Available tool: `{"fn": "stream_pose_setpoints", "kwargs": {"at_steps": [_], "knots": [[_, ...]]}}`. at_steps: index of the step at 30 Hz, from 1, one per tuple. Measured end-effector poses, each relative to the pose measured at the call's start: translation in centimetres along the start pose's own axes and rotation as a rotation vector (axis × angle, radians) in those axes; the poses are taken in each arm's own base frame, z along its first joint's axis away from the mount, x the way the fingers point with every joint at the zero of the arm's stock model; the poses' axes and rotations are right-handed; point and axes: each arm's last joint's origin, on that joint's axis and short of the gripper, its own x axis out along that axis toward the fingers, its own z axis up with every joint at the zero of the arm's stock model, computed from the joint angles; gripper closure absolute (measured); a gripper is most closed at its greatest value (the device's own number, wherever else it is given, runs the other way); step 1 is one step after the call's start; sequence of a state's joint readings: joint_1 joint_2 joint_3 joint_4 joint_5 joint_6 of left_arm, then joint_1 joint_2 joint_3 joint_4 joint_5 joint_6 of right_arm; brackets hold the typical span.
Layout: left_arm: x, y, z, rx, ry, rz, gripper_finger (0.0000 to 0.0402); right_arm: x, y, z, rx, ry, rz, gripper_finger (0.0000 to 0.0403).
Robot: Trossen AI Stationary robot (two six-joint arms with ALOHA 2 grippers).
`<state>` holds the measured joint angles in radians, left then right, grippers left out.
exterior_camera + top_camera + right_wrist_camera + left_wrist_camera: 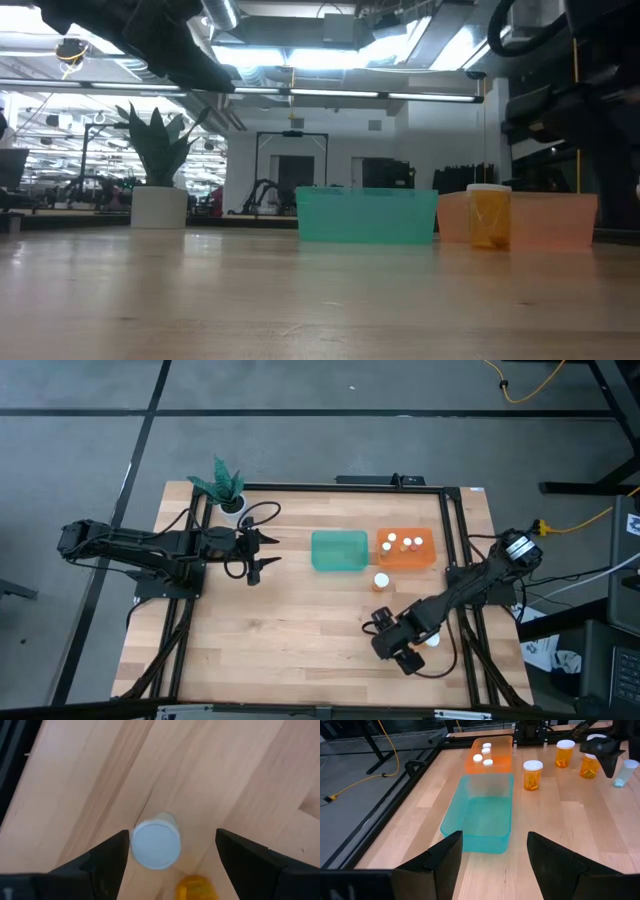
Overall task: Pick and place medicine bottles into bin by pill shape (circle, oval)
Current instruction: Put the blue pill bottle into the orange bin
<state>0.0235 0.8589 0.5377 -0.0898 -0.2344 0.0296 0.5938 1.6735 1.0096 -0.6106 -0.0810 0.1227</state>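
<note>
Beside the orange bin [425,559], one amber medicine bottle [381,581] with a white cap stands upright on the wooden table [300,630]. The orange bin holds four white-capped bottles [483,756]; the teal bin [339,551] beside it is empty. The right gripper [170,851] hangs wide open over a pale, white-capped bottle [156,843], apart from it. The left gripper [493,857] waits open, facing the teal bin.

Wooden worktop [300,630] with bins, bottles and a plant

We are seeing a teal bin [339,551] and an orange bin [406,548] sitting side by side, slightly apart, toward the far edge. One amber bottle [381,581] is standing upright just in front of the orange bin, more bottles [565,753] are standing near the right arm, and a white pot with a green plant [229,495] is sitting at the far left corner.
</note>
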Motion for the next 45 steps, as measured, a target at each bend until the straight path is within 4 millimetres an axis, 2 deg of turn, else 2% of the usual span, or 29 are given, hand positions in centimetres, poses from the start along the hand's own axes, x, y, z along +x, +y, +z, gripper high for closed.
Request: {"fn": "stream_pose_setpoints", "kwargs": {"at_steps": [6,23,32,37,42,45], "knots": [[0.0,0.0,0.0,0.000,0.000,0.000,0.0188,0.2,0.0,0.2,-0.002,-0.014,0.003,0.0122],[0.0,0.0,0.0,0.000,0.000,0.000,0.0188,0.2,0.1,0.2,0.002,-0.005,0.053,0.0262],[0.0,0.0,0.0,0.000,0.000,0.000,0.0188,-0.2,0.1,0.1,-0.012,-0.011,0.024,0.0286],[0.0,0.0,0.0,0.000,0.003,0.000,0.0188,-2.9,-0.1,-0.6,-0.023,-0.035,-0.075,0.0286],[0.0,0.0,-0.1,0.000,0.007,0.000,0.0188,-7.8,-0.5,-2.3,0.038,-0.118,-0.251,0.0286],[0.0,0.0,-0.1,0.000,0.007,0.000,0.0188,-10.9,-1.0,-4.1,0.158,-0.185,-0.445,0.0286]]}}
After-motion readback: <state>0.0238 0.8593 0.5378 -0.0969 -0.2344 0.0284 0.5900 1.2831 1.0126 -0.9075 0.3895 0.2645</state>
